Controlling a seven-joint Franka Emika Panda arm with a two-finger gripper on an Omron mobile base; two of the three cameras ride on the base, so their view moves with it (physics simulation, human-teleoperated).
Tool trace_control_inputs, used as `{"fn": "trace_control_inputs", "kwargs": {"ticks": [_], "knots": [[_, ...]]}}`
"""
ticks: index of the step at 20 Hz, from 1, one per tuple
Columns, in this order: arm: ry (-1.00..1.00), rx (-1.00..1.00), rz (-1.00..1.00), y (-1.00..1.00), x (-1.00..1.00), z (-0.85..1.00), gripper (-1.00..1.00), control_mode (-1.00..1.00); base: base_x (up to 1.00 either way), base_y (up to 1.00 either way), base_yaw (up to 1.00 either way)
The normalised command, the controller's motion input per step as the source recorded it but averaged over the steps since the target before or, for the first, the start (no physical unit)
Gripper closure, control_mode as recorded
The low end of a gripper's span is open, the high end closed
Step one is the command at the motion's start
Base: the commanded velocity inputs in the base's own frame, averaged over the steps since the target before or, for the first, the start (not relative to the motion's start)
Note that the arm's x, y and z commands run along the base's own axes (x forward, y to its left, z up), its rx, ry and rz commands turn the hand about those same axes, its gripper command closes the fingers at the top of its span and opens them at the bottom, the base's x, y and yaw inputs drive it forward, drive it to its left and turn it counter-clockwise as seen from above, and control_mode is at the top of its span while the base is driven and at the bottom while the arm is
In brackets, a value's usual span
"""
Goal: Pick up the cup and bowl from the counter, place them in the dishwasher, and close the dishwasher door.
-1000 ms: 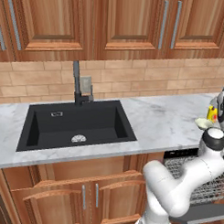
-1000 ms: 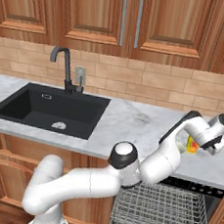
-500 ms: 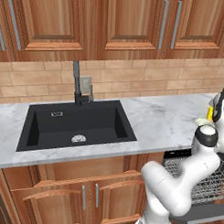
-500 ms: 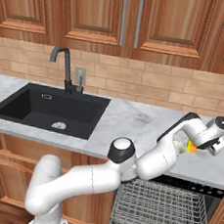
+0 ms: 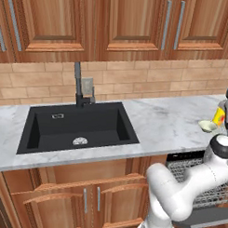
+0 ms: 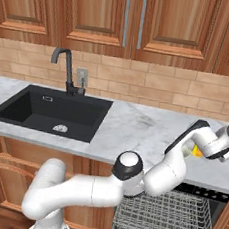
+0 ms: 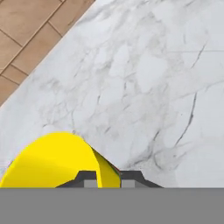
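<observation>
In the hand view my gripper [image 7: 108, 177] is shut on the cup [image 7: 57, 162], with its thin yellow wall pinched between the two dark fingertips [image 7: 87, 176]. The cup is tilted on the marble counter [image 7: 144, 78], well away from the brick backsplash. In the left base view the cup [image 5: 219, 116] is at the far right of the counter [image 5: 162, 122], just behind the pale bowl [image 5: 207, 125], and my hand partly hides it. From the right, a yellow patch of the cup [image 6: 197, 151] shows beside the hand. The dishwasher [image 6: 165, 218] is open below, its wire rack [image 5: 190, 170] pulled out.
The black sink [image 5: 78, 126] with its dark faucet [image 5: 78, 86] is set in the counter to the left. Wooden cabinets run above and below. The brick backsplash [image 7: 30, 39] is well behind the cup. My arm arches over the open rack.
The jaws have closed from wide open onto the cup's wall. The hand has settled slightly lower over the cup. The bowl stays where it was, but the cup has tilted and shifted.
</observation>
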Motion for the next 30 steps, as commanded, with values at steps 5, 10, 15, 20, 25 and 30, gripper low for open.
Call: {"fn": "trace_control_inputs", "kwargs": {"ticks": [5, 10, 15, 20, 25, 30], "knots": [[-0.16, 0.0, 0.0, 0.07, -0.43, 0.12, 1.0, -1.0, 0.0, 0.0, 0.0], [-0.13, 0.0, 0.01, 0.24, -0.41, 0.01, 1.0, -1.0, 0.0, 0.0, 0.0], [-0.03, 0.0, 0.05, 0.49, -0.25, 0.0, 1.0, -1.0, 0.0, 0.0, 0.0], [0.0, -0.01, 0.04, 0.51, -0.21, 0.0, 1.0, -1.0, 0.0, 0.0, 0.0], [-0.01, -0.04, 0.0, 0.22, -0.3, 0.0, 1.0, -1.0, 0.0, 0.0, 0.0], [0.0, -0.07, 0.0, 0.03, -0.44, 0.0, 1.0, -1.0, 0.0, 0.0, 0.0]]}}
